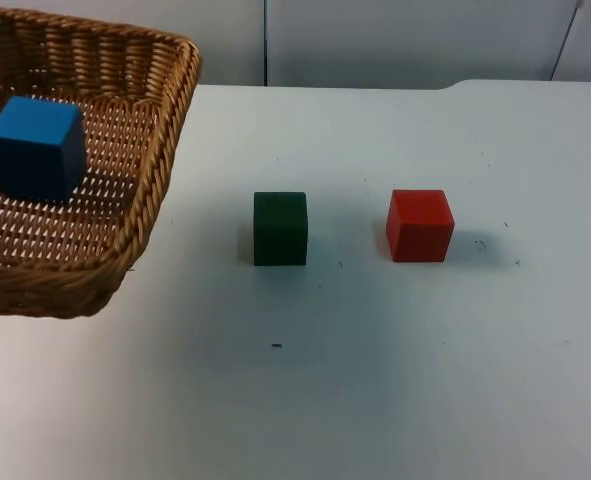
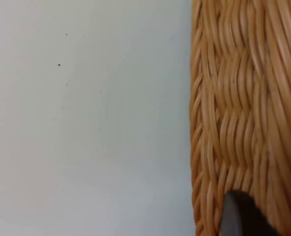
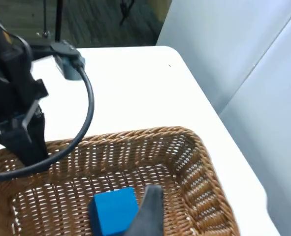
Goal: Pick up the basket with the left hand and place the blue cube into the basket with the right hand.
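Note:
A brown wicker basket point(image 1: 160, 160) hangs over the table's left side, tilted a little. A blue cube point(image 1: 37, 146) lies inside it on the woven floor. My left gripper point(image 3: 23, 142) is shut on the basket's rim, as the right wrist view shows. In the left wrist view its black fingertip point(image 2: 243, 216) presses against the wicker wall point(image 2: 243, 98). My right gripper point(image 3: 150, 216) hovers above the basket point(image 3: 199, 167), high above the blue cube point(image 3: 113, 211) and apart from it.
A dark green cube point(image 1: 280, 228) and a red cube point(image 1: 420, 225) stand on the white table point(image 1: 395, 380) to the right of the basket. The grey partition wall point(image 1: 395, 40) closes the far edge.

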